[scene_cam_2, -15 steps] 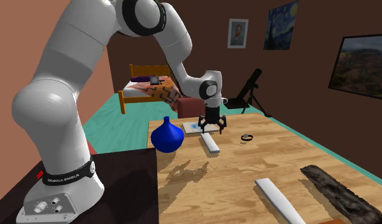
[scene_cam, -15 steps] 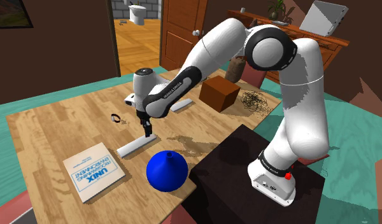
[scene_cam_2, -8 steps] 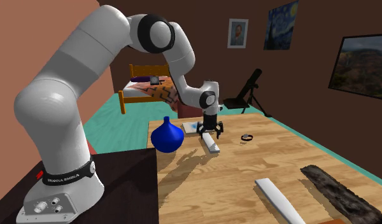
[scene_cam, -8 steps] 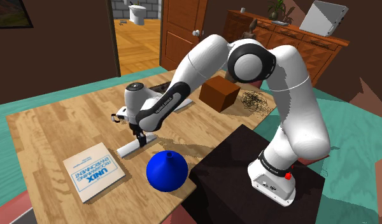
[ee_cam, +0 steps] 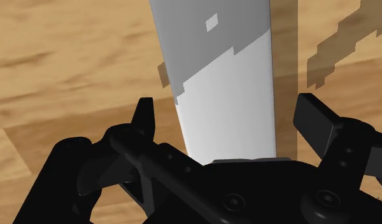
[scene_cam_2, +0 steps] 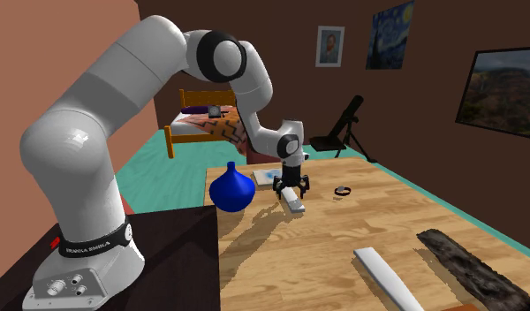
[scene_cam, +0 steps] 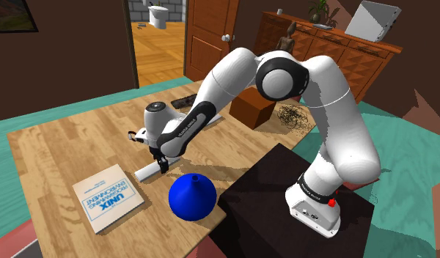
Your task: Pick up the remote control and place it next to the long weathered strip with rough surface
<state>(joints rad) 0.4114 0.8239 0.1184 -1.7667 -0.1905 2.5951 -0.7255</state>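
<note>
Since the remote control (ee_cam: 225,95), drawn as a plain pale flat bar, lay on the desk (scene_cam: 57,154) directly under the end effector (ee_cam: 229,114), the step in hand looked to be the grasp itself. Its fingers (ee_cam: 145,121) stood apart, one beside each long edge of the bar and neither touching it, so nothing was held. The bar ran lengthwise between them with only a slight skew, which suited a pinch across its narrow width. Because the thing was so thin, the tips would probably need to go down almost to the wood before closing, as closing high risked slipping over the top face. A small wrist twist to square the pads to the edges would likely help. From the shoulder view the end effector seemed to sit nearer one end of the bar than its middle, so a firm squeeze and a slow, straight rise seemed wise. A blue vase (scene_cam: 191,196) stood near and deserved a margin. The weathered strip (scene_cam_2: 471,269) lay well apart, at the second exterior view's lower right, beside another white bar (scene_cam_2: 387,276).
</note>
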